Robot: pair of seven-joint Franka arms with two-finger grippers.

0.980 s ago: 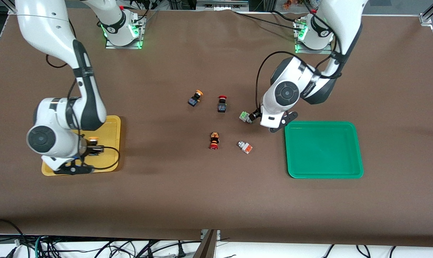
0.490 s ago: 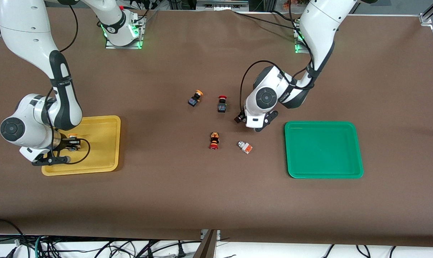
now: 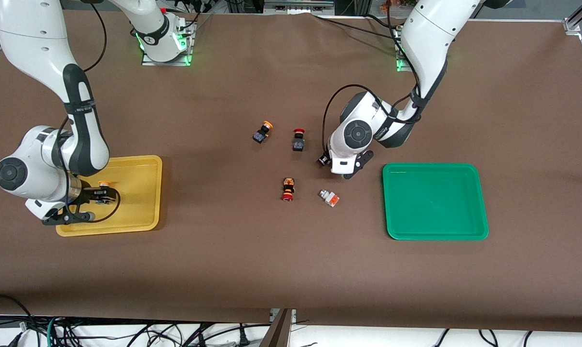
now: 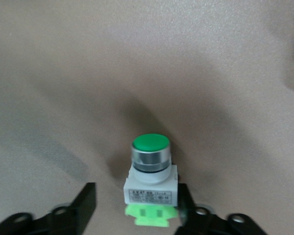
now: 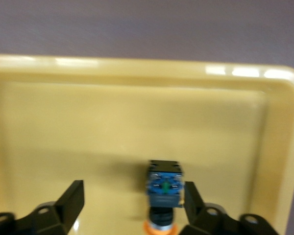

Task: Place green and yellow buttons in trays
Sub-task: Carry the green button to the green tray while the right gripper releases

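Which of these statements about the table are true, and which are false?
1. The green tray has no button in it. True.
2. The right gripper is over the green tray. False: it is over the yellow tray.
3. A yellow-capped button sits in the yellow tray between the right gripper's open fingers. True.
4. The left gripper holds the green button up over the green tray. False: the green button stands on the table between its fingers, with a gap at one side.
5. The red-capped black button lies nearer to the front camera than the grey orange-faced button. False: it lies farther.
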